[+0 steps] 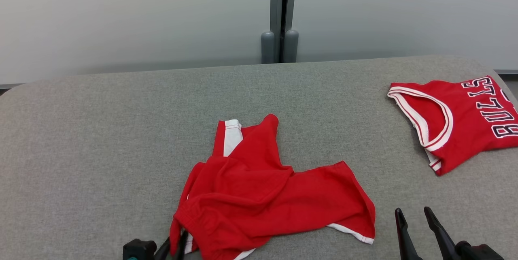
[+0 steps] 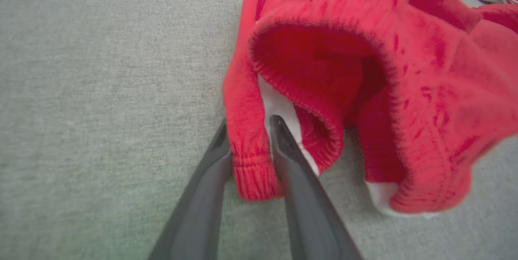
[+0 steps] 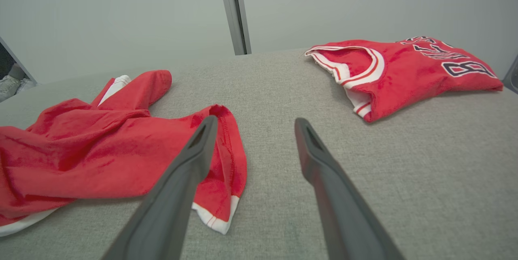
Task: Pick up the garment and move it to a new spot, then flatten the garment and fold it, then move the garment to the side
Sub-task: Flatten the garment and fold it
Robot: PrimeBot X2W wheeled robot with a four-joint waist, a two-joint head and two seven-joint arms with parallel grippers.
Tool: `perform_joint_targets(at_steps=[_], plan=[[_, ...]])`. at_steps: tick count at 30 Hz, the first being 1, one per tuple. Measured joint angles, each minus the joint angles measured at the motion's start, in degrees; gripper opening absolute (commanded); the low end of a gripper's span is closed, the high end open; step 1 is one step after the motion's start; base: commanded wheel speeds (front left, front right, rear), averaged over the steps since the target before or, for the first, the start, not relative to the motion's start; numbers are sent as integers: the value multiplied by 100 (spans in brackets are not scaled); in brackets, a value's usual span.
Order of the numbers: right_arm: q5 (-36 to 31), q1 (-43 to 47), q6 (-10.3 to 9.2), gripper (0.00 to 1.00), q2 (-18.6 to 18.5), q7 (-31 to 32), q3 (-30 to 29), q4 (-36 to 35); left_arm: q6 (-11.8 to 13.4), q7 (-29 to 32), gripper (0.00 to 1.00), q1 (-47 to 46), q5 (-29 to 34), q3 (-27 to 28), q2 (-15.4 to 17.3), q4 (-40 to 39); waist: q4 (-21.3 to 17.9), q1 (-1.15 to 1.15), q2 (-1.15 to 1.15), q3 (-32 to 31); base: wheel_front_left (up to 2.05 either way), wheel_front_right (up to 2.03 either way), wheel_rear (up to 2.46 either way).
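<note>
The grey padded table is the biggest thing before me. Its far edge runs just behind the folded jersey, against a pale wall with a grey post. The jersey itself lies at the table's right edge. To the jersey's left there is a bare strip of grey, and far to its left, past the garment, a wider bare stretch reaches the table's rounded corner.

The red shorts lie well to the jersey's left and nearer to me than it, close to the near edge. They are crumpled: one leg spreads toward the jersey, the other is bunched and folded over, with a white side stripe showing at the end away from me and white trim along the hem.

My right gripper hangs over bare table, nearer to me than the jersey and slightly to its left. Its fingers are spread wide and hold nothing.

My left gripper is at the shorts' corner farthest from the jersey. Its fingers stand partly apart with the ribbed waistband between them, both touching cloth. I cannot tell whether they pinch it.
</note>
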Motion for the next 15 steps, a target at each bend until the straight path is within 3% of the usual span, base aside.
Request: perform_joint_targets(at_steps=[12, 13, 14, 15], plan=[[-3, -55, 0, 100, 1, 0, -26, 2, -1, 3, 0, -785, -31, 517, 430, -108, -53, 0, 0, 78, 0, 0, 0], [-3, -58, 0, 100, 0, 0, -25, 10, -1, 2, 14, -821, -29, 522, 422, -74, -62, 0, 0, 80, 0, 0, 0], [-3, -62, 0, 100, 0, 0, -21, 20, -1, 2, 36, -849, -25, 521, 409, -15, -71, 0, 0, 79, 0, 0, 0], [-2, -64, 0, 100, -1, 0, -9, 31, -1, 2, 100, -861, -10, 524, 393, 34, -82, 0, 0, 75, 0, 0, 0]])
